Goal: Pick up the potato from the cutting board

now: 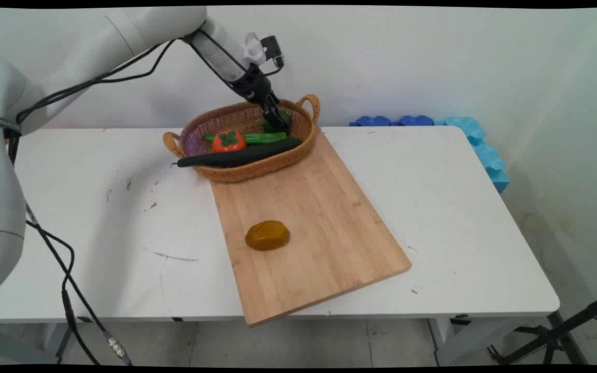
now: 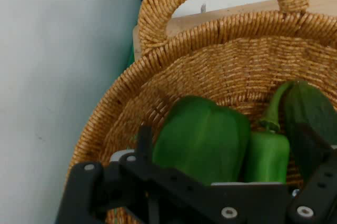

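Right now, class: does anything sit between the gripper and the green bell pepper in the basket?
Nothing visible does. The gripper is down inside the wicker basket, right at the green bell pepper, with no other item between them.

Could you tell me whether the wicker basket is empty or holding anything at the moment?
Not empty. The basket holds a tomato, a dark cucumber and green peppers.

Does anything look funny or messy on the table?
Yes: the wooden board lies crooked, its near corner poking past the table edge. A long dark cucumber sticks out over the basket rim.
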Robot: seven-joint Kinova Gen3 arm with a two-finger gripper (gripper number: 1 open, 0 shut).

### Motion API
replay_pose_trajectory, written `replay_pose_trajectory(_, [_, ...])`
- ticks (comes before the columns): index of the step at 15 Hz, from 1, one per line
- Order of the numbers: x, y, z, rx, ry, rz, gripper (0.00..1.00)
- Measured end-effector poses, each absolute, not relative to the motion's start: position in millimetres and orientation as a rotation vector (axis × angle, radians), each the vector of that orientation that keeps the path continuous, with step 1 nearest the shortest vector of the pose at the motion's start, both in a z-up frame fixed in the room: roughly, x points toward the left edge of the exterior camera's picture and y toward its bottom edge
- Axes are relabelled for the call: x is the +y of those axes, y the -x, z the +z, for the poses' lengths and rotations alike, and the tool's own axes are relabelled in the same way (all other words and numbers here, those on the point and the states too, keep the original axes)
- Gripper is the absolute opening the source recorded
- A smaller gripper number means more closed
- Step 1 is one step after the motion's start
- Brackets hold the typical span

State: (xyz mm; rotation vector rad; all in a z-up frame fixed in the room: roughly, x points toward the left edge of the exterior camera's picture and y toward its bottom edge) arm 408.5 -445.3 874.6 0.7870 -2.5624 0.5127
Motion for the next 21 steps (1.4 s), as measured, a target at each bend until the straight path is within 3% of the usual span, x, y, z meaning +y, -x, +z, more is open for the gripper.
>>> replay_pose_trajectory(11, [-422.8, -423.1, 908.2, -2.524, -0.817, 0.533, 1.00])
replay_pose_trajectory(21, [-320.1, -432.0, 960.7, -2.539, -0.761, 0.418, 1.00])
